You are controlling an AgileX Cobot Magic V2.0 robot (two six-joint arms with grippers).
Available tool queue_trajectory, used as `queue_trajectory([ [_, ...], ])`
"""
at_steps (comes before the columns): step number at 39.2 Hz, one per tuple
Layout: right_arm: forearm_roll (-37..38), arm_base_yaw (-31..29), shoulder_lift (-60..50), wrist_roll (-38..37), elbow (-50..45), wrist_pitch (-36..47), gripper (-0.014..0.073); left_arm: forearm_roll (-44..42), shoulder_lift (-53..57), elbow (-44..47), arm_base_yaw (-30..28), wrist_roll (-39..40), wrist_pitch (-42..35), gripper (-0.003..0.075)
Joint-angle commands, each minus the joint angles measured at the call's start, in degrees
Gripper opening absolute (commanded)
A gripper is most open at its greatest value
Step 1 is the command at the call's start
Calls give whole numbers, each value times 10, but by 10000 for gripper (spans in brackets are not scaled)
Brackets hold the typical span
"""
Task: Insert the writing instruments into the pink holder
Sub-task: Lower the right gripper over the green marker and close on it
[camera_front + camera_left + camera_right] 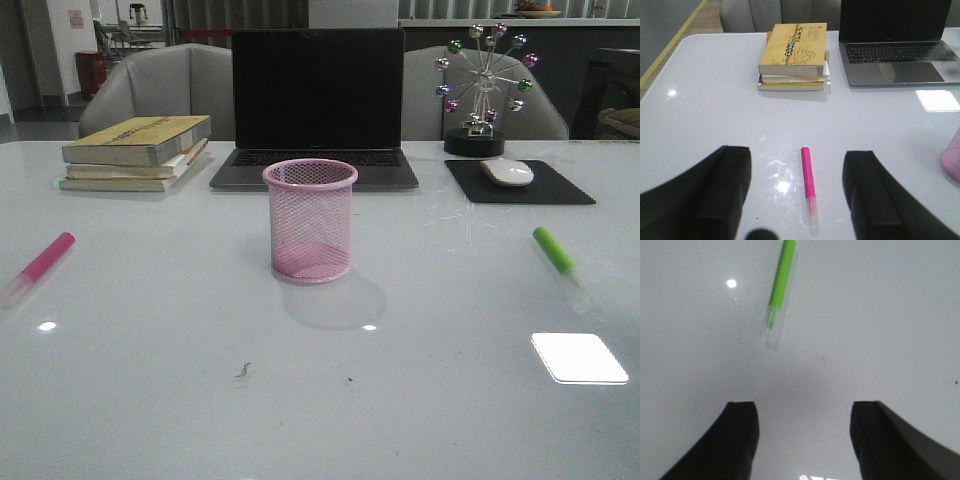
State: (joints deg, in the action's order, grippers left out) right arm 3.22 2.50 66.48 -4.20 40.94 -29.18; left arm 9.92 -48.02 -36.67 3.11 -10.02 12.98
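The pink holder [310, 220] stands upright and empty in the middle of the white table, in front of the laptop. A magenta marker [38, 266] lies flat at the table's left side; a green marker [556, 254] lies flat at the right side. In the left wrist view the magenta marker [808, 179] lies between the spread fingers of my left gripper [799, 155], which is open above it. My right gripper [804, 407] is open over bare table, with the green marker [780, 285] lying some way ahead of its fingers. Neither arm shows in the front view.
An open, dark-screened laptop [316, 105] sits at the back centre, a stack of books [135, 152] at the back left. A black mouse pad with a white mouse [508, 172] and a ferris-wheel ornament [484, 90] stand at the back right.
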Motion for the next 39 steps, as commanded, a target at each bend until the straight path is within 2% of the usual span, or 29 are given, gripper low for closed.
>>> queue_trajectory([
  [1,5,0,43,3,53,31,506,8,2,-21,-1,2,-43,468],
  [21,-1,0,259,3,279,-26,506,9,2,-21,-1,2,-43,468],
  [39,-10,1,359,3,304,-23,506,9,2,-21,-1,2,-45,468],
])
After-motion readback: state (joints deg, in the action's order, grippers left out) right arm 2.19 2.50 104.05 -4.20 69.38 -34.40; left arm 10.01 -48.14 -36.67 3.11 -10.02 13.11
